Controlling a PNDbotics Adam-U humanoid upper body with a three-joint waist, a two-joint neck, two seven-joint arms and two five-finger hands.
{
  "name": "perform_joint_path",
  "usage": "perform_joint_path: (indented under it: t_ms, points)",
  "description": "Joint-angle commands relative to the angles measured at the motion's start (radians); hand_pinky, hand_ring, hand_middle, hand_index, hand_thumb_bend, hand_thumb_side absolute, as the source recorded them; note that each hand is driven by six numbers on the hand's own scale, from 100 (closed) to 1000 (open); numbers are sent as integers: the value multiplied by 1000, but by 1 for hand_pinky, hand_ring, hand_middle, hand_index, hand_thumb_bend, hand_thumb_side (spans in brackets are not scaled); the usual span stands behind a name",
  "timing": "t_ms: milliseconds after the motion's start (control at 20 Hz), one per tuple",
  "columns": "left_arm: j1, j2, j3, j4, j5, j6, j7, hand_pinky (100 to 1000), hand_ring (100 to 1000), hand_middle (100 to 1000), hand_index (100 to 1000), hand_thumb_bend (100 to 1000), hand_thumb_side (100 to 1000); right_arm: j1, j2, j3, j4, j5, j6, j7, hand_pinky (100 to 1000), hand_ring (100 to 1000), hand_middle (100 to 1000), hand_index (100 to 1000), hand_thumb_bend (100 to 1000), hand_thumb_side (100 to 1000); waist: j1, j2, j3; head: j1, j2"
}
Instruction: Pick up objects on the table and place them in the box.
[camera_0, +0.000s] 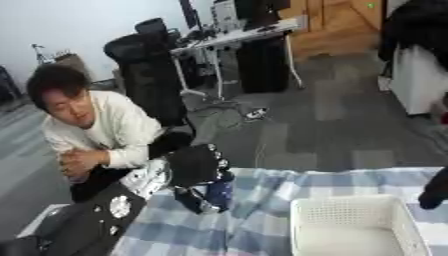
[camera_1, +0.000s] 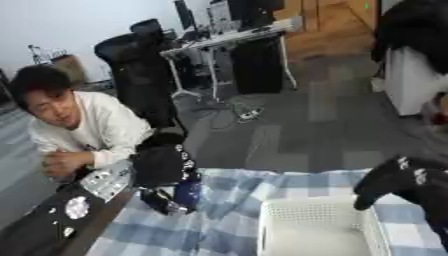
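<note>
1. The table (camera_0: 254, 220) has a blue and white checked cloth and fills the lower part of both views.
2. The white box (camera_0: 354, 227), a plastic basket with small holes in its walls, stands on the cloth at about 5 o'clock in the left eye view. Nothing can be seen inside it.
3. The left hand (camera_1: 162, 167) is at about 6 o'clock, over the left part of the table. Its fingers are curled around a dark blue object (camera_1: 185, 192), which hangs below the hand, above the cloth and well apart from the box.
4. What kind of thing the blue object is, I cannot tell; it has some light marks on it.
5. The right hand (camera_1: 385, 182) is at about 4 o'clock, held high, to the right of the box. Its fingers point down and look bent, but whether they are open or closed I cannot tell.
</note>
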Motion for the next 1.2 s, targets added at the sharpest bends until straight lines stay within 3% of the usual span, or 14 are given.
perform_joint_path:
  t_ms: [50,450,750,900,950,1000,1050,1150,1200]
  points:
    - [-63,-34,13,24,1,-12,-5,100,100,165,390,100,672,-19,9,1,-17,-11,-7,0,588,538,572,633,160,983,-3,-21,-4,5,-15]
    - [-182,-171,45,109,-98,-17,11,100,100,164,389,100,673,-48,32,10,-17,-45,-46,-4,581,536,569,631,145,989,9,-15,-35,21,-26]
    - [-204,-212,56,139,-159,-23,44,100,100,175,402,100,693,-62,44,12,-17,-60,-50,-4,580,536,568,631,141,989,18,-11,-53,27,-34]
    - [-204,-223,59,152,-168,-34,67,100,100,254,497,100,698,-65,46,12,-17,-62,-47,-3,580,536,569,632,141,989,21,-11,-57,24,-38]
    - [-203,-224,60,159,-161,-43,75,100,100,213,451,100,706,-65,46,13,-17,-63,-46,-2,580,536,568,632,141,989,21,-11,-57,23,-39]
    - [-203,-221,52,167,-172,-51,62,736,773,745,968,648,859,-64,46,13,-17,-62,-44,-2,581,537,569,632,142,989,22,-12,-56,21,-39]
    - [-204,-219,43,172,-196,-58,35,999,967,890,1000,993,922,-64,45,13,-17,-62,-43,-1,581,537,569,632,141,989,23,-12,-56,19,-39]
    - [-204,-224,41,179,-232,-70,-17,1000,1000,1000,1000,1000,1000,-65,45,13,-17,-62,-43,0,580,537,569,632,141,990,22,-13,-56,17,-39]
    - [-204,-226,43,181,-240,-76,-36,1000,1000,1000,1000,1000,1000,-65,45,13,-17,-62,-43,0,580,537,569,632,141,989,22,-13,-56,16,-39]
